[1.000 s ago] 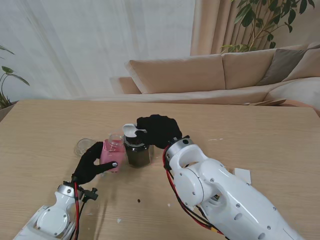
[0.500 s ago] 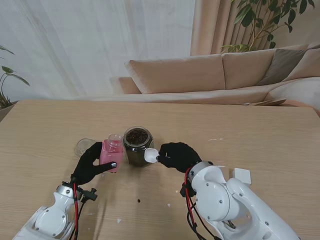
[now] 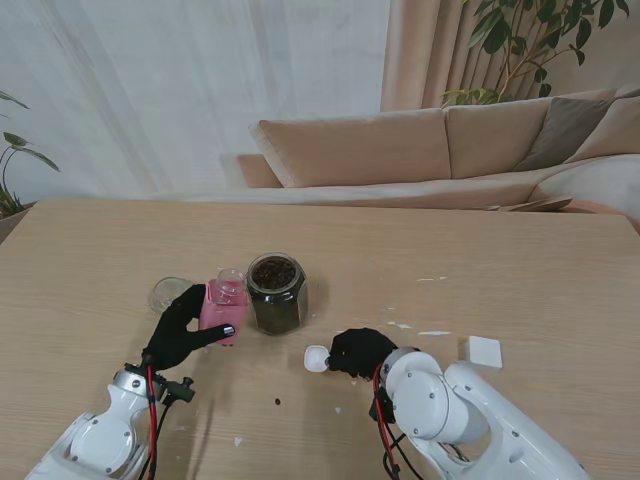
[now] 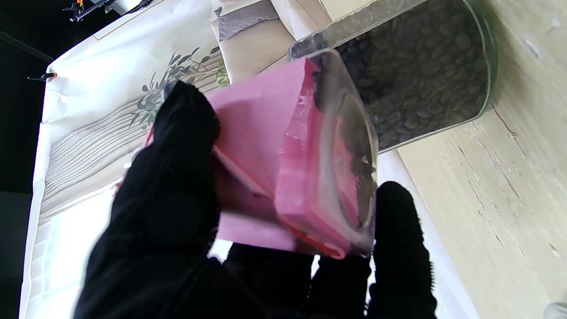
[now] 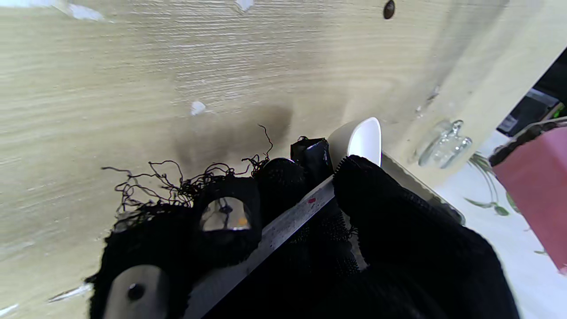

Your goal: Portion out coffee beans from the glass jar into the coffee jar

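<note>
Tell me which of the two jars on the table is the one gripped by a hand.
The pink-labelled jar, gripped by the left hand. The glass jar of dark beans on its right stands untouched; the right hand holds a white scoop.

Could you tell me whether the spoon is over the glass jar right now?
No, the spoon in the right hand is low over the table, nearer to me than the glass jar.

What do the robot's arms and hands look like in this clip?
Both arms have glossy white rounded shells with red and black cables running along the joints. The left hand and right hand wear black fabric gloves. The right glove is frayed, loose threads showing in the wrist view, with bare metal and a worn-through fingertip.
</note>
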